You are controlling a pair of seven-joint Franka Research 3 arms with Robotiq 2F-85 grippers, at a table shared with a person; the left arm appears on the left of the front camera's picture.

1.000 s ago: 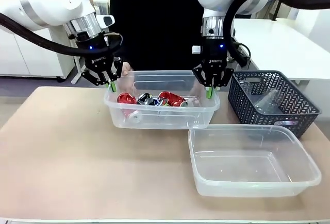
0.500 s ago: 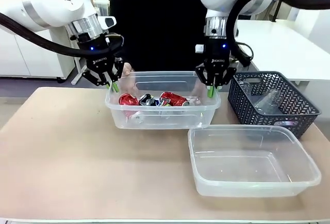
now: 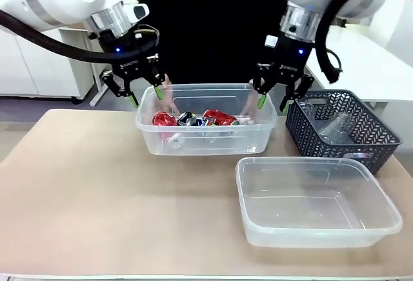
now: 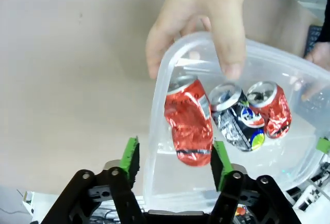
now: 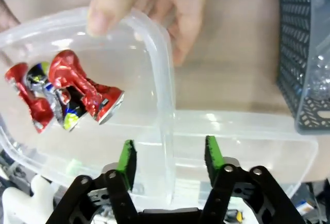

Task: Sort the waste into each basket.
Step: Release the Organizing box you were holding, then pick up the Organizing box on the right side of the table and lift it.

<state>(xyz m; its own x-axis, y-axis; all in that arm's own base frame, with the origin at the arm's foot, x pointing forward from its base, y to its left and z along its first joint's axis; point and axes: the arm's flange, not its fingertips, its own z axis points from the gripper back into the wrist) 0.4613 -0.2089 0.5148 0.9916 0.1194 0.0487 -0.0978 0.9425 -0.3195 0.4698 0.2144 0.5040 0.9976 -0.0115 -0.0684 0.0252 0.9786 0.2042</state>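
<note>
- Clear plastic makes up two see-through tubs. The can tub (image 3: pixel 206 146) is the landmark. The empty tub (image 3: pixel 310 207) lies just on the robot's side of it, shifted toward the right arm.
- Writing: small white print on each gripper body is too small to read. The crushed cans show no legible wording. The dark one carries a round red, white and blue mark and a yellow-green patch.
- Cans: three, all inside the can tub. They are a red can (image 4: pixel 188 123) nearest its left end, a dark blue can (image 4: pixel 236 121) in the middle and a second red can (image 4: pixel 269 109) beyond.
- Person's hands: two. One hand (image 4: pixel 201 23) holds the can tub's left end and the other hand (image 5: pixel 154 2) its right end, fingers on the rim.
- Left gripper (image 3: pixel 146 97): just above the can tub's left end, jaws spread and released, gripping nothing. In its wrist view one green pad lies outside the wall line and one over the inside.
- Right gripper (image 3: pixel 271 104): just above the can tub's right end, likewise spread and empty, its pads either side of the wall line.
- Lattice basket (image 3: pixel 361 144): one, dark blue-grey, beside the can tub's right end. It holds clear bottles (image 3: pixel 334 127), whose number cannot be told.
</note>
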